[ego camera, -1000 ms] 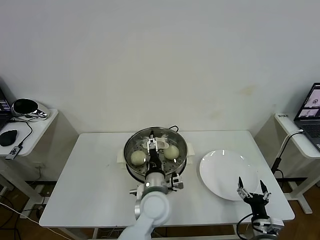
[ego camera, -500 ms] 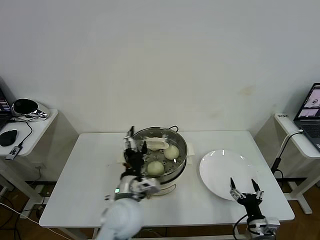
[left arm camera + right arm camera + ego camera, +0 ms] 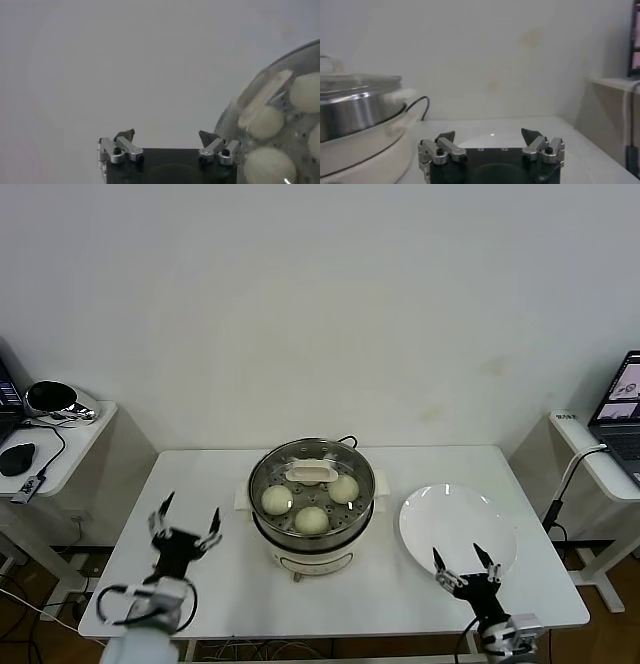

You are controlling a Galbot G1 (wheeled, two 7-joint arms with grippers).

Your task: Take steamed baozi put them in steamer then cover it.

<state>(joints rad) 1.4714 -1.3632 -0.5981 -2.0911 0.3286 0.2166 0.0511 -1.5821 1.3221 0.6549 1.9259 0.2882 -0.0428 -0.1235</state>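
The steamer [image 3: 345, 536] stands mid-table with the glass cover [image 3: 310, 473] resting on it. Four baozi [image 3: 312, 520] show through the glass. My left gripper [image 3: 185, 529] hovers open and empty above the table, well left of the steamer. In the left wrist view the gripper [image 3: 166, 136] faces bare tabletop, with the covered steamer [image 3: 250, 95] and baozi [image 3: 265, 121] off to one side. My right gripper [image 3: 463, 569] is open and empty at the front edge of the white plate [image 3: 458, 519]. The right wrist view shows the gripper [image 3: 488, 135] low beside the steamer [image 3: 355, 107].
The white table [image 3: 210, 484] holds only the steamer and the plate. A black cable [image 3: 417, 105] runs behind the steamer. Side tables stand at both sides: one with a mouse and a headset [image 3: 55, 399], one with a laptop [image 3: 620, 409].
My left gripper has drawn back from the cover's handle over the steamer to the table's left front. The cover stays on the steamer. The right gripper has shifted slightly left.
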